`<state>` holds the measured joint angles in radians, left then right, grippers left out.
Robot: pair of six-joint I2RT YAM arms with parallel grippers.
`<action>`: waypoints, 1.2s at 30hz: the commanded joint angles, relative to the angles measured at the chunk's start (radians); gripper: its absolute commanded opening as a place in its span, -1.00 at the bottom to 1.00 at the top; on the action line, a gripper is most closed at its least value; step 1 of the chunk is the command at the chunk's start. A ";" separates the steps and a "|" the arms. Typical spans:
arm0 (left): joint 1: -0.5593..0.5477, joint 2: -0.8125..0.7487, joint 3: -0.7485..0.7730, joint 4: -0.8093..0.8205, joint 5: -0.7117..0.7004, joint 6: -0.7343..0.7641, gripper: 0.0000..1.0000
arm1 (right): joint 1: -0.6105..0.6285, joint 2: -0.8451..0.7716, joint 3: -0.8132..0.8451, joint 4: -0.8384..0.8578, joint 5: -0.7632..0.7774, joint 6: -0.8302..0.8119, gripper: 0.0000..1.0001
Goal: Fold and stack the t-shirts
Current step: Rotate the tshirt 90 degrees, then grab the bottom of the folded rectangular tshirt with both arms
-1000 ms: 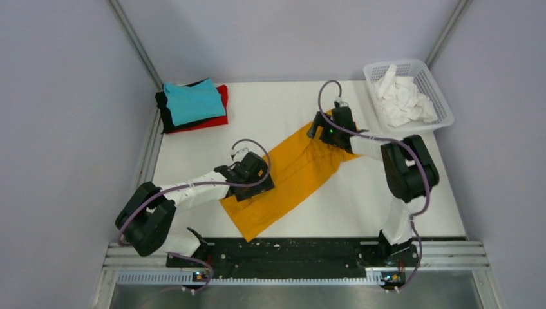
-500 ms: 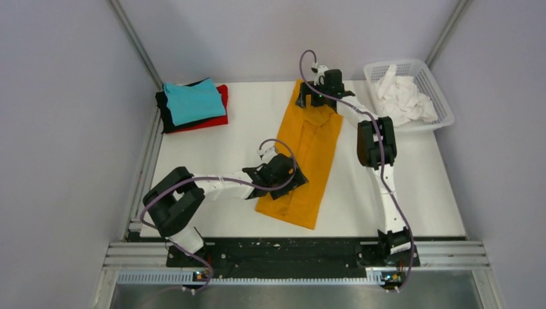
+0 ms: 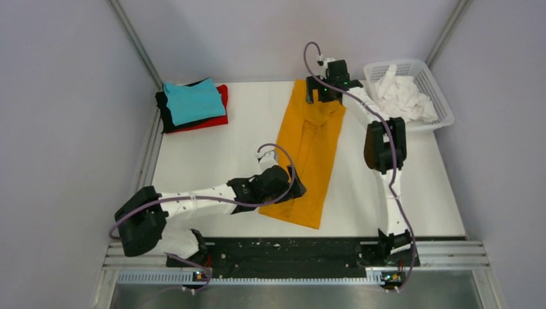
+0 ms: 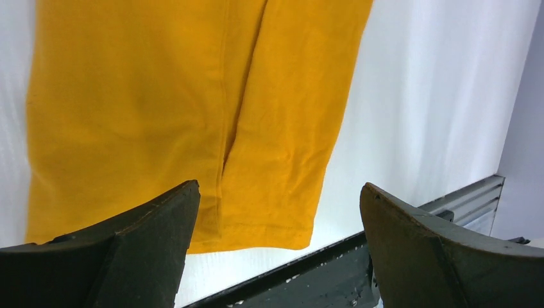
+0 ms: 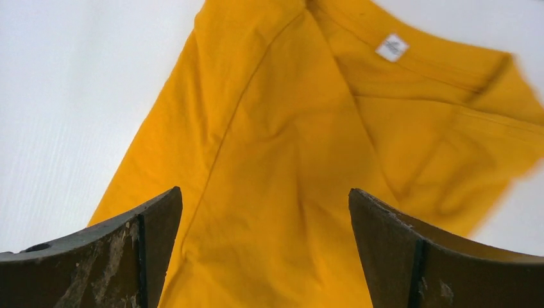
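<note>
A mustard-orange t-shirt lies flat on the white table as a long narrow strip, folded lengthwise, its collar end far and its hem near. My left gripper hovers open over the near hem end, nothing between its fingers. Over the collar end, where a white label shows, my right gripper is open too. At the back left sits a folded stack: teal t-shirt on top, then black and red.
A white lattice basket holding crumpled white cloth stands at the back right corner. A black rail runs along the near table edge, close to the shirt's hem. Grey walls enclose the table on three sides.
The orange shirt has swung from a diagonal to nearly straight front-to-back. My right gripper went to the far edge with the collar end; my left gripper moved right, over the hem. Both stayed open.
</note>
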<state>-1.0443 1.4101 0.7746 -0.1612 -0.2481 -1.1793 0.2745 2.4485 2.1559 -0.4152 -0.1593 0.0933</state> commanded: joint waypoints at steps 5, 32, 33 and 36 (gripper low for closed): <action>-0.012 -0.206 -0.037 -0.268 -0.270 0.096 0.98 | 0.001 -0.600 -0.374 -0.027 0.027 -0.007 0.97; 0.060 -0.205 -0.311 -0.065 -0.018 0.219 -0.19 | 0.730 -1.424 -1.662 0.243 0.281 0.390 0.91; 0.070 -0.195 -0.310 -0.062 -0.013 0.218 -0.29 | 0.735 -1.436 -1.669 0.229 0.262 0.389 0.91; 0.096 -0.171 -0.305 -0.059 0.020 0.218 -0.77 | 0.782 -1.468 -1.680 0.172 0.233 0.398 0.85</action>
<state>-0.9756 1.1988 0.4637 -0.2234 -0.2783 -0.9665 0.9962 1.0332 0.4850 -0.1902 0.1032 0.4728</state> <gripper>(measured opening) 0.235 0.946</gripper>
